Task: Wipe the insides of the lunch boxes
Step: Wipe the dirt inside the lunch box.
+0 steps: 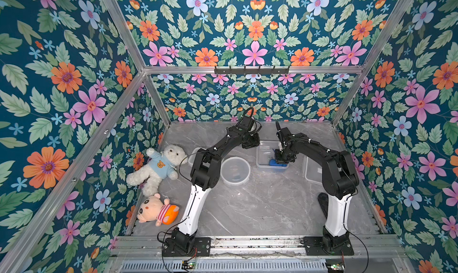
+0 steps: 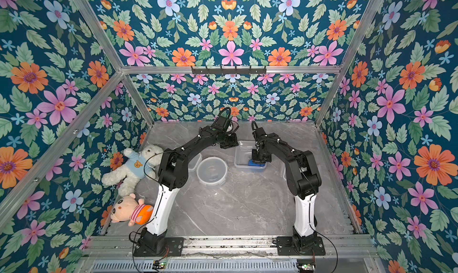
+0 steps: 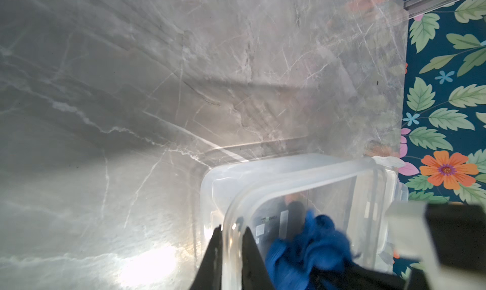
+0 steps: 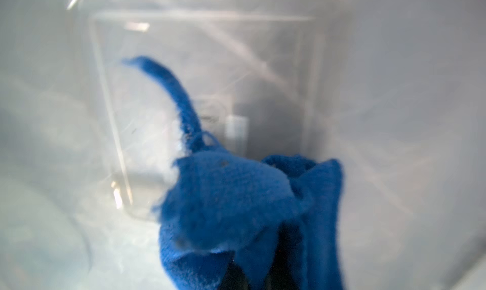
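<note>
one lunch box [image 1: 264, 150], right claw [image 1: 278, 160], cloth [image 1: 273, 163] inside

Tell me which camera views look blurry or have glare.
Right wrist view: hazy, the blue cloth blurred inside the lunch box. Left wrist view: bright glare patch on the marble table. Both top views: sharp, evenly lit.
</note>
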`<state>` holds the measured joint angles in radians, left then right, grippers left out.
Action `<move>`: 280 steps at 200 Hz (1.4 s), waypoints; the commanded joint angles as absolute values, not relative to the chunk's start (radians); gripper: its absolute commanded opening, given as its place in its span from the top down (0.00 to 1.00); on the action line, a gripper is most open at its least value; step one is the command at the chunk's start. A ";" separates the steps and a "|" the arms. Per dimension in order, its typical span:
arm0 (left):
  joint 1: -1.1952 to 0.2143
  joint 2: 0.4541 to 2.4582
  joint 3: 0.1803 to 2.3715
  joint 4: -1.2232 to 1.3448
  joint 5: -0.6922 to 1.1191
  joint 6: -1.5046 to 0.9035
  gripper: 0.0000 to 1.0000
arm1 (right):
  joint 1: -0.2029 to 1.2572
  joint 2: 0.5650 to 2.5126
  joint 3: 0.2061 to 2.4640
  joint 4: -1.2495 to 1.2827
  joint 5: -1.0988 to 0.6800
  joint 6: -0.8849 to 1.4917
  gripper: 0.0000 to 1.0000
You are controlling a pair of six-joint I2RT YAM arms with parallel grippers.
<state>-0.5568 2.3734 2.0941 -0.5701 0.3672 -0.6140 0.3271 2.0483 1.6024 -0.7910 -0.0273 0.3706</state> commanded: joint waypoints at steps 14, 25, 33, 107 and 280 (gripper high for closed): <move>-0.562 2.364 2.089 -0.548 0.358 -0.614 0.85 | 0.313 2.229 1.935 -0.847 0.059 0.380 1.00; -0.564 2.371 2.094 -0.542 0.365 -0.625 0.85 | 0.314 2.322 2.100 -0.874 0.012 0.362 1.00; -0.565 2.377 2.098 -0.537 0.367 -0.632 0.85 | 0.313 2.386 2.215 -0.895 -0.026 0.354 1.00; -0.566 2.447 2.213 -0.459 0.405 -0.714 0.70 | 0.299 2.402 2.354 -0.896 -0.093 0.291 1.00; -0.548 2.266 1.997 -0.435 0.383 -0.677 0.49 | 0.133 2.277 1.986 -0.934 0.081 0.338 1.00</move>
